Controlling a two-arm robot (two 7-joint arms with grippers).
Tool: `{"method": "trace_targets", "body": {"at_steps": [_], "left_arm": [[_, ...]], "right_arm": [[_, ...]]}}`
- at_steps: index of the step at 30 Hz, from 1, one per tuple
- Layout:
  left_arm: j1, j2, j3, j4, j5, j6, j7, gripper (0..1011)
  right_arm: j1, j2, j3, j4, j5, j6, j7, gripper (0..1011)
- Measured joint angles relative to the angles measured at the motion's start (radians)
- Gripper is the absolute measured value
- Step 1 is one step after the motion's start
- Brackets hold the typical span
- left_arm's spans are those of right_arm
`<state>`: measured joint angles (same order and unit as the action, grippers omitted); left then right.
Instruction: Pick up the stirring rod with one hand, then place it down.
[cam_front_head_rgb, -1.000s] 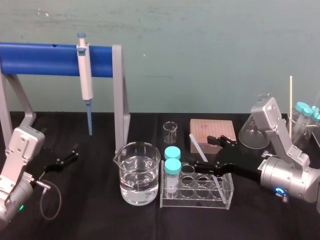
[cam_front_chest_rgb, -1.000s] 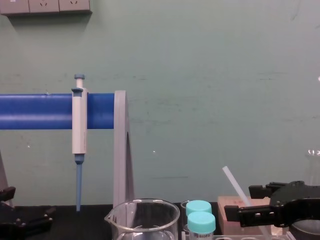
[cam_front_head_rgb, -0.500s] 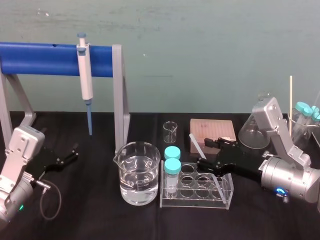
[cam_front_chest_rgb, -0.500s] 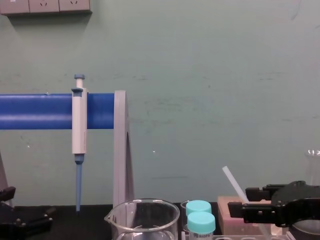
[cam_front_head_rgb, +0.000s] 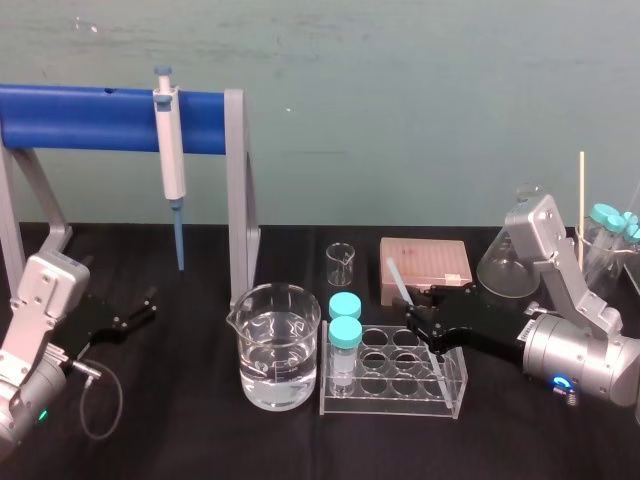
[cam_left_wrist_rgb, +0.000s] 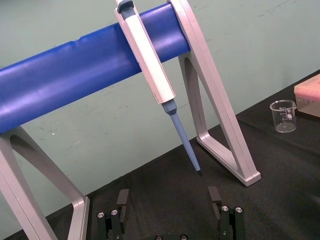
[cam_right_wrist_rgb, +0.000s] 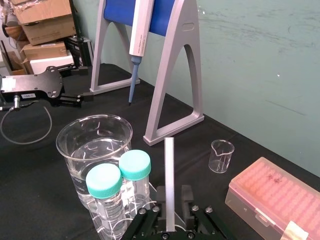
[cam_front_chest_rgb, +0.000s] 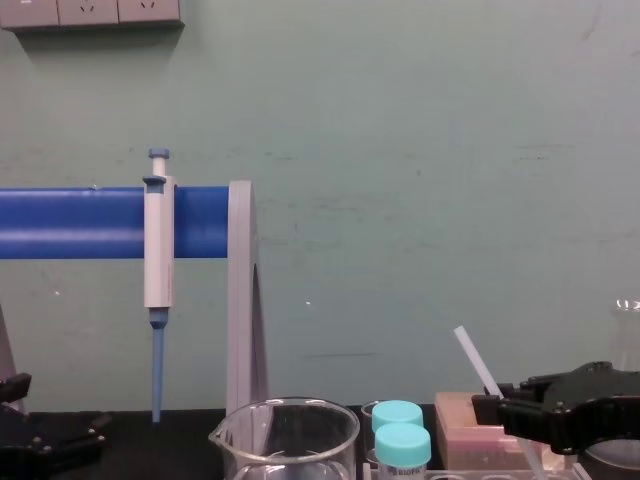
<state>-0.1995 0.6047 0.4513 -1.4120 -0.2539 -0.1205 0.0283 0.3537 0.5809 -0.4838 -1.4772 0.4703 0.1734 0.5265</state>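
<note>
Right hand (cam_front_head_rgb: 416, 318) closes around the one stirring rod (cam_front_head_rgb: 399, 283) by one rack (cam_front_head_rgb: 452, 388) with two capped vials (cam_front_head_rgb: 345, 338); left hand (cam_front_head_rgb: 141, 309) sits splayed.

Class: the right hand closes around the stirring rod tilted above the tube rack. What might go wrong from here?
The stirring rod sticks out far beyond the right hand, so it may slip or pivot in the grip.
Lowered here, it might knock the capped vials or the beaker close by.
Laid on the rack, it may roll off.
The left hand rests idle at the left.
</note>
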Motion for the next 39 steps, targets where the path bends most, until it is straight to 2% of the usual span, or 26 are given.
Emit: {"method": "trace_targets", "body": {"at_steps": [2, 6, 10, 14, 17, 18, 20, 23, 24, 25, 27, 31, 39], "left_arm": [[0.0, 0.0, 0.0, 0.0, 0.0, 0.0, 0.0, 1000], [0.0, 0.0, 0.0, 0.0, 0.0, 0.0, 0.0, 1000], [0.0, 0.0, 0.0, 0.0, 0.0, 0.0, 0.0, 1000], [0.0, 0.0, 0.0, 0.0, 0.0, 0.0, 0.0, 1000], [0.0, 0.0, 0.0, 0.0, 0.0, 0.0, 0.0, 1000], [0.0, 0.0, 0.0, 0.0, 0.0, 0.0, 0.0, 1000], [0.0, 0.0, 0.0, 0.0, 0.0, 0.0, 0.0, 1000], [0.0, 0.0, 0.0, 0.0, 0.0, 0.0, 0.0, 1000], [0.0, 0.0, 0.0, 0.0, 0.0, 0.0, 0.0, 1000], [0.0, 0.0, 0.0, 0.0, 0.0, 0.0, 0.0, 1000], [0.0, 0.0, 0.0, 0.0, 0.0, 0.0, 0.0, 1000], [0.0, 0.0, 0.0, 0.0, 0.0, 0.0, 0.0, 1000], [0.0, 0.0, 0.0, 0.0, 0.0, 0.0, 0.0, 1000]], "right_arm": [[0.0, 0.0, 0.0, 0.0, 0.0, 0.0, 0.0, 162], [0.0, 0.0, 0.0, 0.0, 0.0, 0.0, 0.0, 72], [-0.003, -0.002, 0.004, 0.0, 0.001, -0.005, -0.001, 72], [-0.015, -0.014, 0.022, 0.001, 0.009, -0.038, -0.007, 72], [-0.033, -0.031, 0.048, 0.005, 0.021, -0.095, -0.014, 72], [-0.044, -0.042, 0.063, 0.007, 0.028, -0.135, -0.015, 72], [-0.057, -0.052, 0.079, 0.01, 0.035, -0.177, -0.015, 72], [-0.091, -0.078, 0.116, 0.019, 0.049, -0.294, -0.011, 72], [-0.091, -0.078, 0.116, 0.019, 0.049, -0.294, -0.011, 72], [-0.105, -0.087, 0.128, 0.024, 0.055, -0.338, -0.004, 72], [-0.124, -0.098, 0.145, 0.027, 0.061, -0.392, 0.007, 72], [-0.147, -0.105, 0.165, 0.023, 0.065, -0.434, 0.024, 72], [-0.143, -0.113, 0.221, -0.025, 0.13, -0.441, 0.061, 72]]}}
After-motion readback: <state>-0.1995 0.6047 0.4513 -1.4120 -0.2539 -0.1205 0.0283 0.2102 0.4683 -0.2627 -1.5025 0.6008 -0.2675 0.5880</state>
